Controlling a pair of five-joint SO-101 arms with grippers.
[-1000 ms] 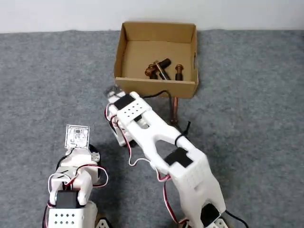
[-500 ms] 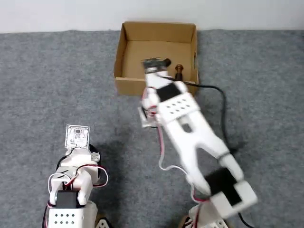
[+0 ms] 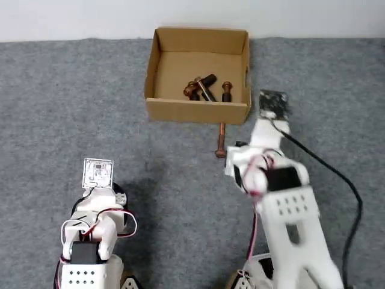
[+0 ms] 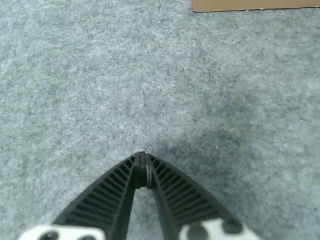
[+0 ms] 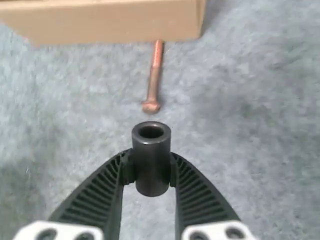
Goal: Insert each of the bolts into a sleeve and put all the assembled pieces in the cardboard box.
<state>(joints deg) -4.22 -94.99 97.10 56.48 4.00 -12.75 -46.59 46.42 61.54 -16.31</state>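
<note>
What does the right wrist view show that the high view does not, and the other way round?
Right wrist view: the right gripper closed on a black sleeve, with the sleeve's hollow end facing the camera. High view: the assembled pieces lying inside the cardboard box, and the left arm folded back, away from the box. Both: the loose bolt lying in front of the box's front wall.

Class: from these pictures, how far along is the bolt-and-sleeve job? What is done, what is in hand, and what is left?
Done: several assembled pieces lie in the brown cardboard box. In hand: the right gripper grips a black cylindrical sleeve. Left: one copper bolt on the grey carpet needs sleeving and boxing.
</note>
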